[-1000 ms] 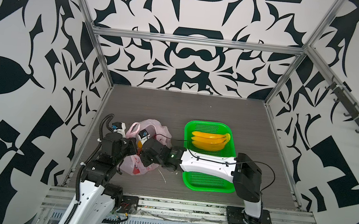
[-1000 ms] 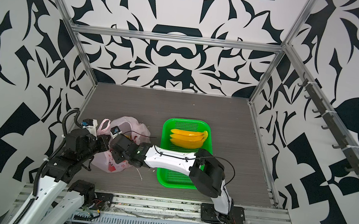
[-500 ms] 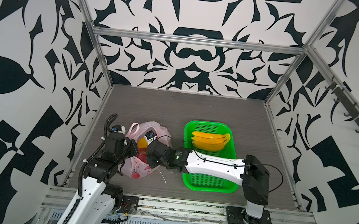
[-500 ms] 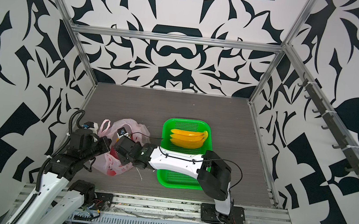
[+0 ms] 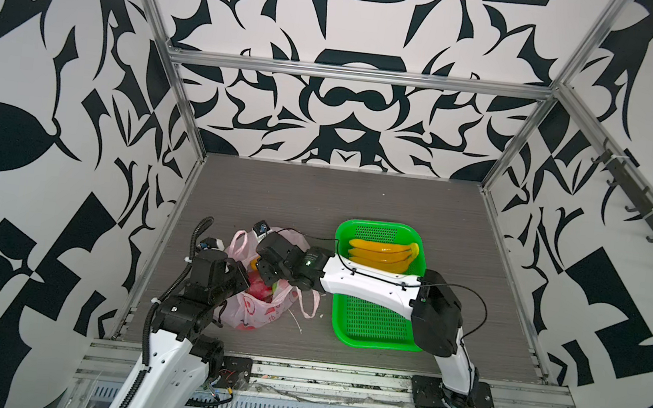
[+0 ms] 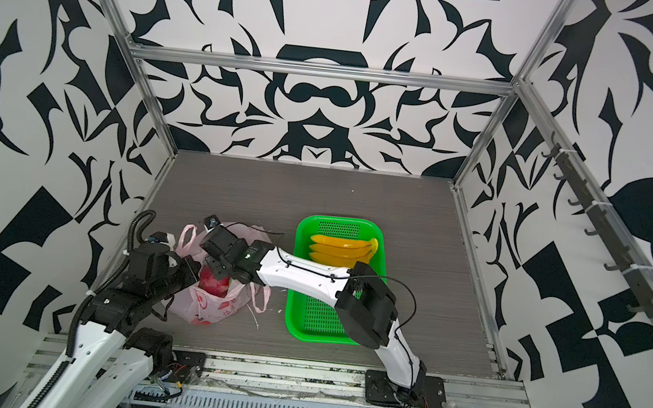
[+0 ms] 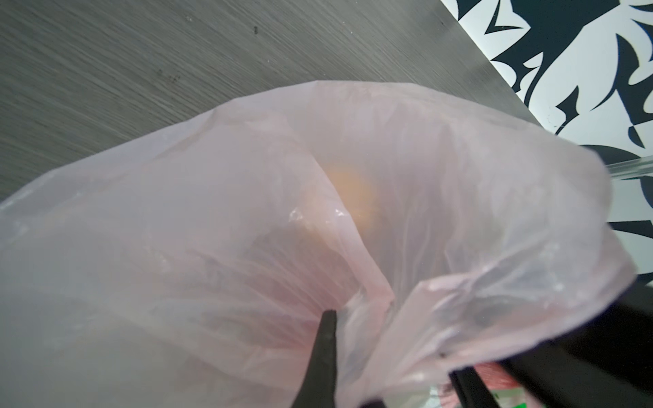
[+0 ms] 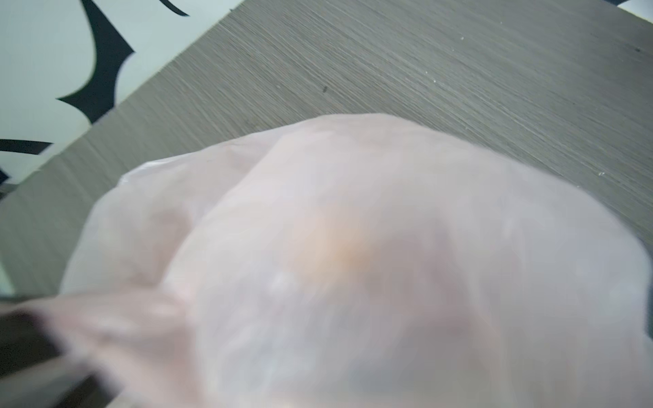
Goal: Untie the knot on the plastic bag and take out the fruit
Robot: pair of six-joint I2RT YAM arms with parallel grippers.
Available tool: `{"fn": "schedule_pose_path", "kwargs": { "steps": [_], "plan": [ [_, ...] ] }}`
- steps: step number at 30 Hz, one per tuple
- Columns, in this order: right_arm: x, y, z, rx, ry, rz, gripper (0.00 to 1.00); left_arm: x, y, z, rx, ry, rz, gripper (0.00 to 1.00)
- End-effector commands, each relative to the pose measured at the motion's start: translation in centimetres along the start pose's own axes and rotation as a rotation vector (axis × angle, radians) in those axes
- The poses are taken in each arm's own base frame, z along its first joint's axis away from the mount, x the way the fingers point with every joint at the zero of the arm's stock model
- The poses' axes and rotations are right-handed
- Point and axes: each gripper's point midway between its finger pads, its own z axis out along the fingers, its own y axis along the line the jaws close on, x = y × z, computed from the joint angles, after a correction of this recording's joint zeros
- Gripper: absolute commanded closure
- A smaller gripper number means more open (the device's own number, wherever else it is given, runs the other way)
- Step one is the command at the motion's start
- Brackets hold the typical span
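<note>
Bag point(image 5: 262, 311) may tear if left gripper point(image 7: 388, 339), pinching its film, pulls against right gripper point(image 5: 264, 273) inside, whose jaws I cannot see

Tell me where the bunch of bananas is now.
In both top views the bananas lie at the far end of the green basket, to the right of the plastic bag.

Glossy plastic bag point(image 5: 258, 310), matt woodgrain tabletop point(image 5: 317, 195)

Grey table point(image 5: 317, 195): plastic bag point(image 5: 262, 311), green basket point(image 5: 370, 319)
</note>
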Motion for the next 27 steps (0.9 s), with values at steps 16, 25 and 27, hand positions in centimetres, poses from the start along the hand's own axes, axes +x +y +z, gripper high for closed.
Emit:
{"fn": "schedule_pose_path", "kwargs": {
  "steps": [16, 25, 27],
  "plan": [
    [-1.8, 0.2, 2.6, -0.051, 0.004, 0.062, 0.44, -0.2, -0.6, 0.9, 0.056, -0.032, -0.024, 1.00],
    [-1.4, -0.4, 3.9, -0.005, 0.014, 0.136, 0.42, 0.3, -0.7, 1.0, 0.084, -0.022, -0.023, 1.00],
    [-1.5, -1.2, 4.0, 0.040, 0.003, 0.144, 0.41, 0.4, -0.8, 0.9, 0.090, -0.024, -0.022, 1.00]
  ]
}}
